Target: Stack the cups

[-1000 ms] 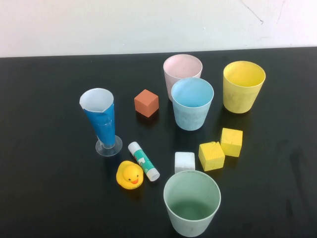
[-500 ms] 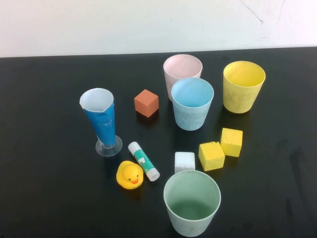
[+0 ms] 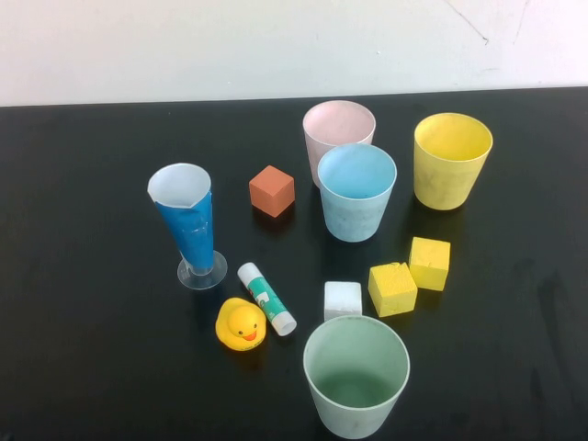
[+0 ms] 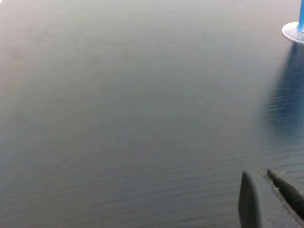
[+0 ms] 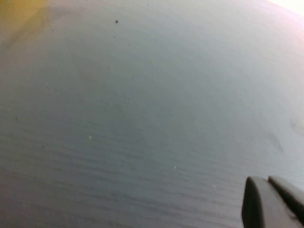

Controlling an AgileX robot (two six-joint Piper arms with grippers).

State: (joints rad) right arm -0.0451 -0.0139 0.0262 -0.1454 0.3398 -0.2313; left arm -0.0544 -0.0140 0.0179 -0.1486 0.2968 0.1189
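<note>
Both grippers, left (image 4: 268, 199) and right (image 5: 270, 202), hang clenched over bare surface (image 3: 92, 276); pink cup (image 3: 338, 129) touches blue cup (image 3: 356, 193), so grabbing either could topple both.

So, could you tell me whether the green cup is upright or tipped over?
Upright: the green cup stands on the table, open mouth up.

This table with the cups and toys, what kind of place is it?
Probably a robot test bench: a plain black table against a bare white wall, set with practice props like the green cup, rubber duck and foam blocks.
</note>
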